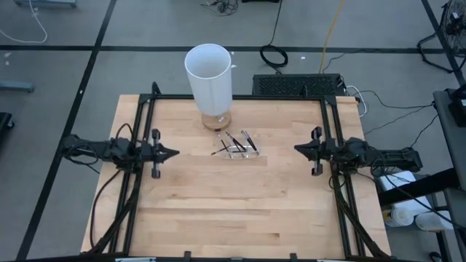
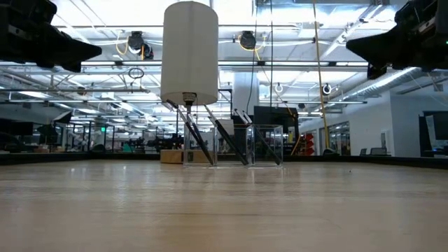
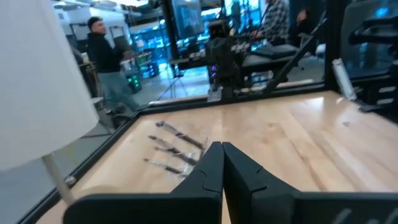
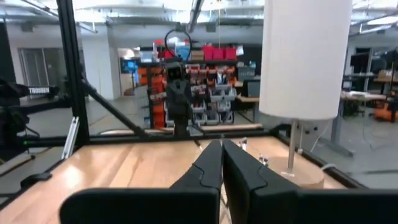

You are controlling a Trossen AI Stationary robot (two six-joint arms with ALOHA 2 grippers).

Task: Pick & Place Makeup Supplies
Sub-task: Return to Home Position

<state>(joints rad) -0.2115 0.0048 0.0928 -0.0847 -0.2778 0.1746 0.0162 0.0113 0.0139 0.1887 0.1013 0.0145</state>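
Left gripper hangs clenched and empty above the table's left side, fingers pressed tip to tip; right gripper faces it from the right side, likewise closed on nothing; midway between them, well apart from both, the makeup supplies lean as thin dark sticks inside a clear organizer on the wooden table; just behind stands a tall white cylinder.

Bright, even overhead light on the table; soft, short shadows. Ceiling strip lights glare behind the white cylinder.
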